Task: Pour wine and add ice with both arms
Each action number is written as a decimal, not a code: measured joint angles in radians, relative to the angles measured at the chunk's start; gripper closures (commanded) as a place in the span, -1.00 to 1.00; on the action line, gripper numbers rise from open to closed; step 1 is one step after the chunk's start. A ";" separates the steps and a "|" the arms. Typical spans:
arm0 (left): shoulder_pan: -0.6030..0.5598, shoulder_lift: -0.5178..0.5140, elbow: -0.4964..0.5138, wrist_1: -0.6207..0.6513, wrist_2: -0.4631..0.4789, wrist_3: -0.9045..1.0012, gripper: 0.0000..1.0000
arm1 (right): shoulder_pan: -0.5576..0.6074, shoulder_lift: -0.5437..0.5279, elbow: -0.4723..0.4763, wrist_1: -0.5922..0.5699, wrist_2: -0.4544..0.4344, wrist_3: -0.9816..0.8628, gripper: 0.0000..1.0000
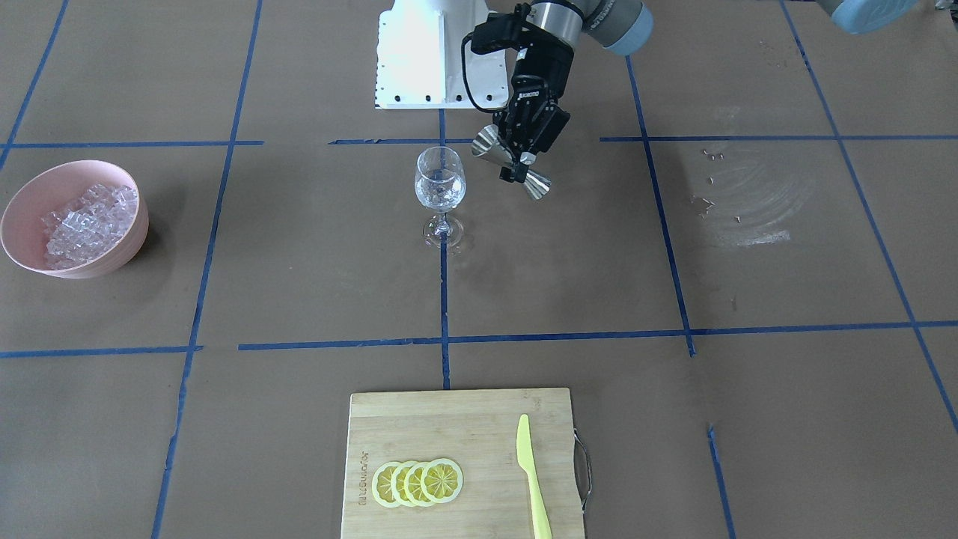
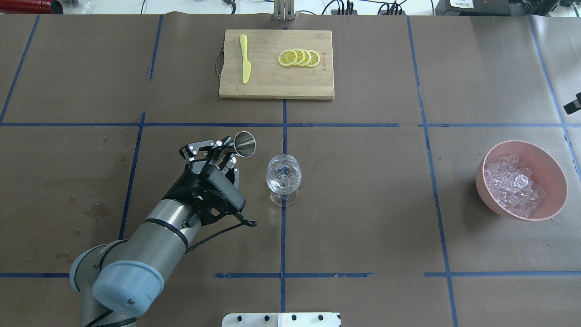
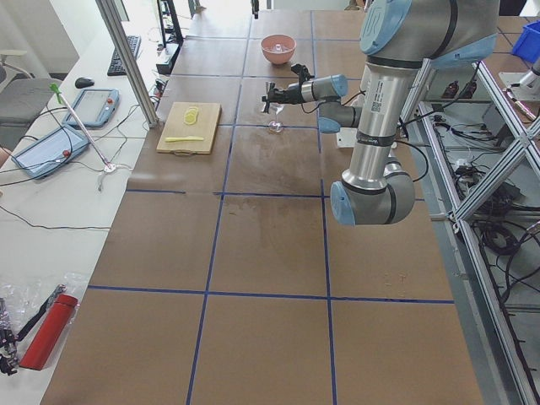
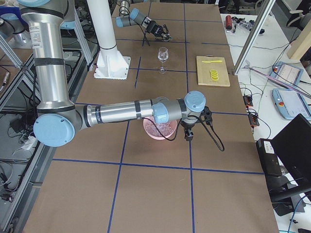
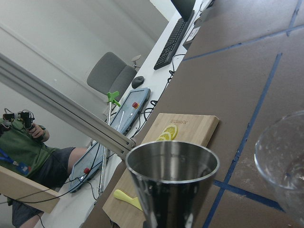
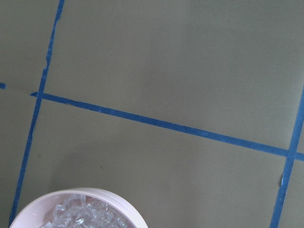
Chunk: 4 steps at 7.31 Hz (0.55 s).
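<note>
Currently my left gripper [image 1: 520, 166] grips a tilted shiny steel jigger [image 1: 488, 144] upper centre, beside the clear stemmed wine glass [image 1: 440, 186]; the right gripper [image 4: 188, 135] is wide open.

Wine glass [image 2: 283, 179] upright at centre of surface [image 2: 363, 204]. Jigger [image 2: 244, 143] just to its left, tilted, apart from it, held in left tool [image 1: 519, 166]. Bowl [image 2: 559, 181] well to the right, ice [image 2: 510, 186] in it. Cutting board [image 2: 272, 84] beyond the glass at the far edge. On it, knife [image 2: 245, 63] left of lemon slices [image 2: 299, 57].
</note>
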 measured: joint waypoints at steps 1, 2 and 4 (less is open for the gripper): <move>0.000 0.068 -0.003 -0.065 -0.034 -0.162 1.00 | -0.002 0.004 -0.002 0.000 0.000 0.000 -1.00; -0.001 0.151 -0.001 -0.148 -0.054 -0.292 1.00 | -0.003 0.006 -0.003 0.000 -0.001 0.000 -1.00; -0.002 0.364 0.070 -0.442 -0.033 -0.509 1.00 | -0.006 0.010 -0.003 -0.001 -0.001 0.000 -1.00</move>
